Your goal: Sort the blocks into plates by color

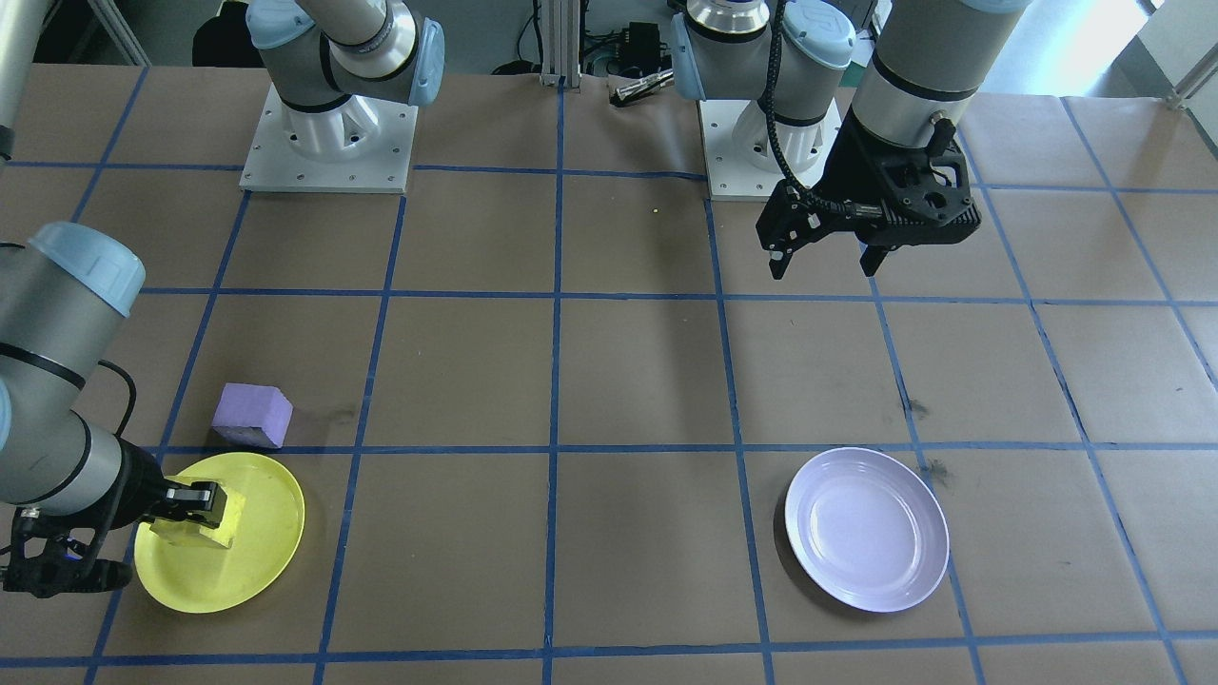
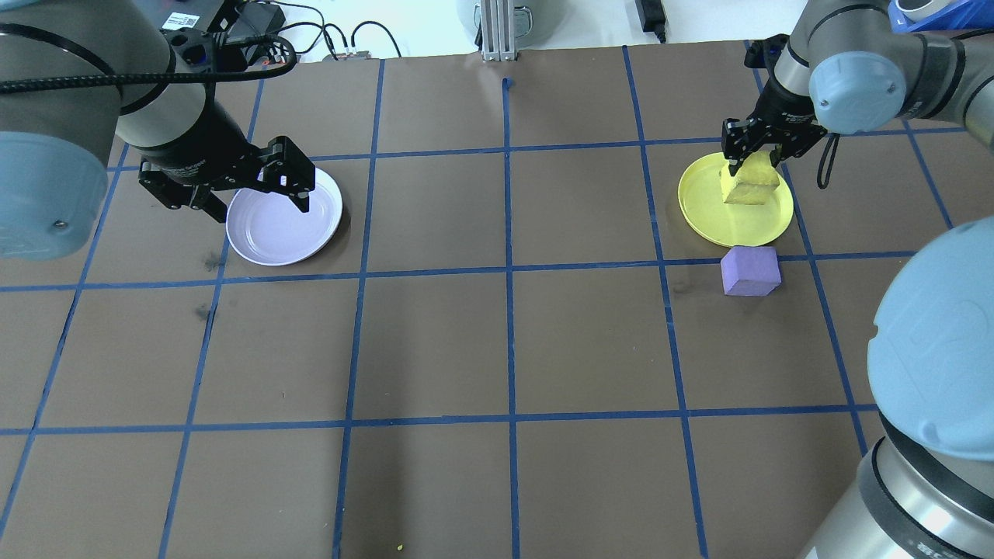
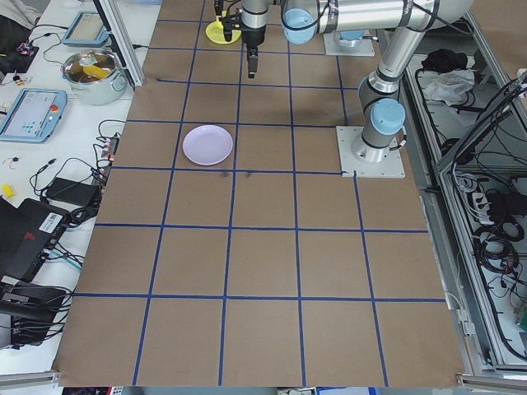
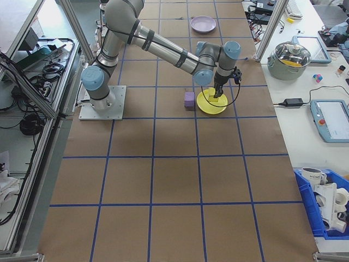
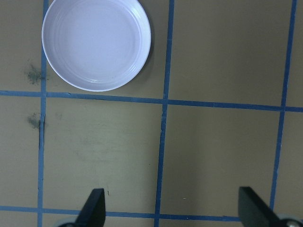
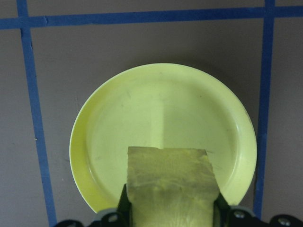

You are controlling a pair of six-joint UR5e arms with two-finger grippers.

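The yellow block (image 6: 170, 182) is held in my right gripper (image 2: 752, 164), which is shut on it just over the yellow plate (image 6: 161, 109). Whether the block's lower end rests on the plate, I cannot tell. The purple block (image 2: 749, 270) lies on the table right beside that plate's (image 2: 730, 225) near rim, apart from the gripper. My left gripper (image 2: 260, 210) hangs open and holds nothing, well above the table by the lavender plate (image 2: 272, 233). That plate (image 5: 96, 42) has nothing in it.
Brown paper with a blue tape grid covers the table (image 2: 505, 349). The two arm bases (image 1: 328, 143) stand at the robot's edge. Cables, a pot and tablets lie on the side benches (image 3: 74, 74) past the table's far edge.
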